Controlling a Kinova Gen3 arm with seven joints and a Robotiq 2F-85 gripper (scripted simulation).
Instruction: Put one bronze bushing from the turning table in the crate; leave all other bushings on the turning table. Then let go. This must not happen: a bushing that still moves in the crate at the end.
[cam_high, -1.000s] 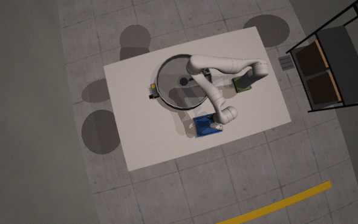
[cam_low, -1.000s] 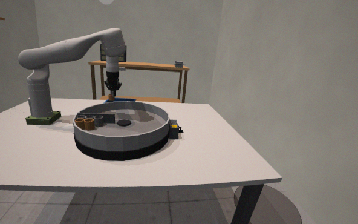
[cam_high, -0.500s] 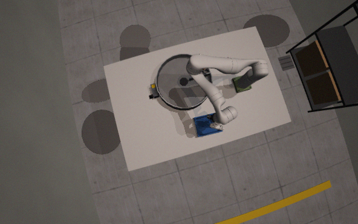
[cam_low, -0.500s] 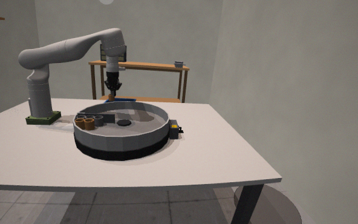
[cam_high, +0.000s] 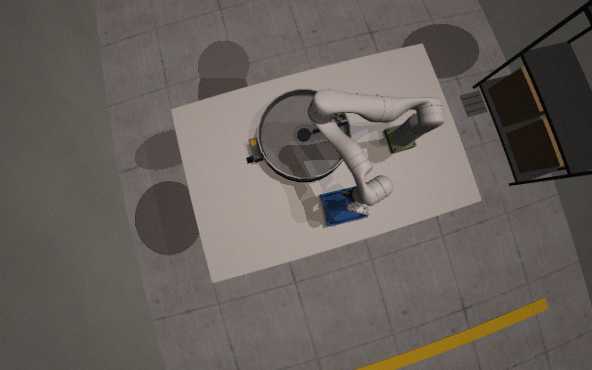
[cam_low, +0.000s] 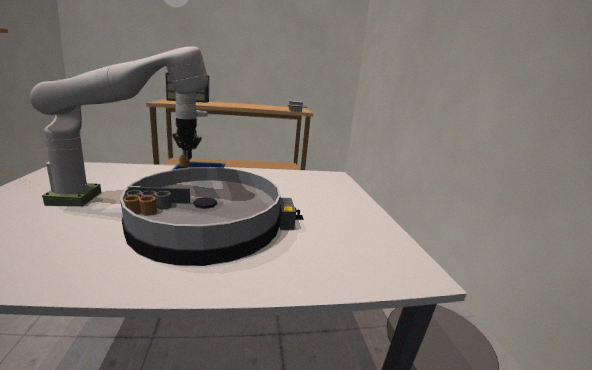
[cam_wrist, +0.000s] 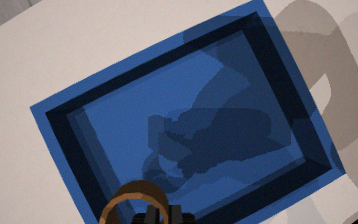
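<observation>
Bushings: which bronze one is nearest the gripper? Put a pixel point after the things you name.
The bronze bushing (cam_low: 184, 161) (cam_wrist: 136, 189) pinched by its wall in the gripper (cam_low: 187, 156) (cam_wrist: 163, 215); the other two bronze ones (cam_low: 132, 204) (cam_low: 148, 205) stand on the turning table (cam_low: 200, 235) (cam_high: 306, 179).

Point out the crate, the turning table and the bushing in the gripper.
Crate (cam_high: 334, 223) (cam_wrist: 292, 61): top and wrist views, on its rim.
Turning table (cam_low: 200, 236): exterior view, outer wall.
Bushing (cam_low: 184, 161) (cam_wrist: 142, 186): exterior view, side; wrist view, wall.

Seemingly a workshop, concrete-floored.
</observation>
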